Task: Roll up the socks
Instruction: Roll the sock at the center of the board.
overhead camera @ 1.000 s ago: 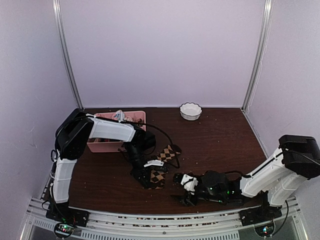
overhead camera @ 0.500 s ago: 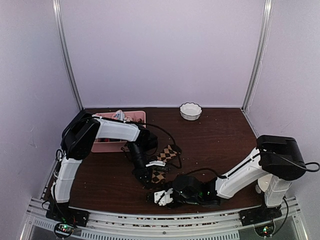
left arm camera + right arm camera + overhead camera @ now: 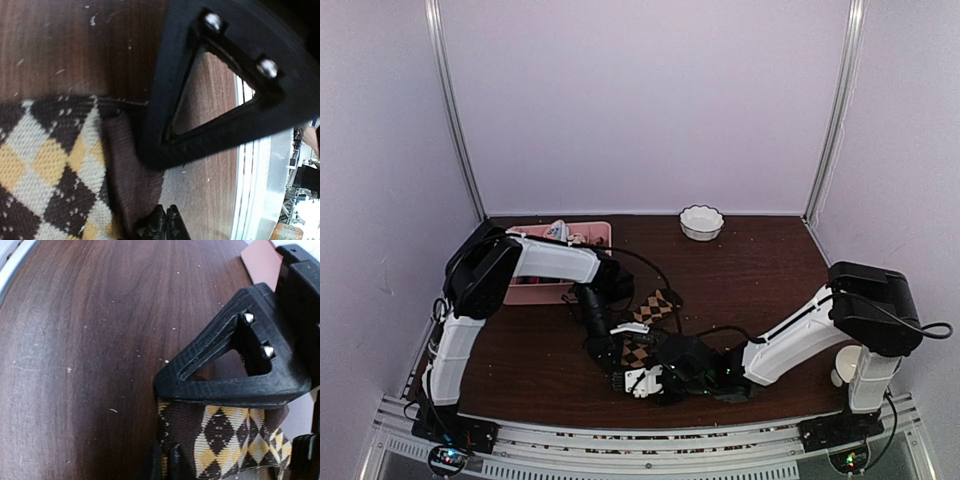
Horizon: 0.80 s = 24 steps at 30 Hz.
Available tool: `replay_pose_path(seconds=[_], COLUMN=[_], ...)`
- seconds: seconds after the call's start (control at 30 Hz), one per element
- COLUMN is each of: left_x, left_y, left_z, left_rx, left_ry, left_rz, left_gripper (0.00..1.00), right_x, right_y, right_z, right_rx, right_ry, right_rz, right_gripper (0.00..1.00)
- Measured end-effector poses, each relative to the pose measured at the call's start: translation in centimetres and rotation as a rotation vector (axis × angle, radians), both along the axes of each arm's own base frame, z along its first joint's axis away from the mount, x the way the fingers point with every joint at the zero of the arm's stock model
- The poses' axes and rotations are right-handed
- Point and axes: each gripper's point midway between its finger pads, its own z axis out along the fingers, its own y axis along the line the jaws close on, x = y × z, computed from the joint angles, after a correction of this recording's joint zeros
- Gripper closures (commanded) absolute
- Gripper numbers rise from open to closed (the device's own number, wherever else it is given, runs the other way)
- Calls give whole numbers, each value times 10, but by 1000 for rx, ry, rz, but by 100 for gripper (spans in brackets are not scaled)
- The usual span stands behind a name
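Argyle sock (image 3: 658,305) lies on the table (image 3: 760,270), front-centre. Left end effector (image 3: 165,225) is clenched on its brown fold, and right end effector (image 3: 164,462) pinches the hem. Likely the roll start. Next, the 2 grips need to turn the hem over evenly.

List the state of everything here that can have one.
argyle sock: lying spread out, not yet rolled.
left gripper: shut, pinching the sock's brown edge.
right gripper: closed on the sock's edge.
pink tray: upright, small items inside.
white bowl: upright, contents not visible.
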Motion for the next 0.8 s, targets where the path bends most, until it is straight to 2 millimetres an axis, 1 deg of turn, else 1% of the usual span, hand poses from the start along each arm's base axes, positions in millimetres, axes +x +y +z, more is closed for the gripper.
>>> replay_pose_path(seconds=[0.13, 0.3, 0.33, 0.4, 0.5, 0.6, 0.67, 0.73, 0.8], left_x=[7, 19, 20, 23, 24, 23, 29, 26, 20], left_y=[3, 10, 11, 13, 14, 18, 19, 21, 21], left_z=[1, 6, 8, 14, 25, 38, 46, 51, 53], left_rx=[-6, -28, -34, -52, -95, -140, -174, -194, -203], left_ry=[5, -19, -30, -59, -116, -191, -252, -293, -320], left_rz=[22, 57, 59, 64, 62, 55, 63, 46, 21], left_gripper=[85, 79, 76, 75, 75, 74, 74, 74, 74], right_x=[0, 2, 2, 4, 6, 11, 11, 17, 22], right_y=[1, 2, 2, 2, 1, -3, -6, -10, -14], right_z=[-1, -1, -1, -1, 0, 1, 0, 0, 0], right_rx=[23, 71, 87, 117, 172, 243, 269, 298, 314], right_ry=[83, 236, 284, 382, 568, 792, 914, 1037, 1118], right_rz=[-25, -70, -75, -82, -92, -104, -114, -143, -164], right_gripper=[100, 100, 100, 100, 100, 100, 100, 100, 100])
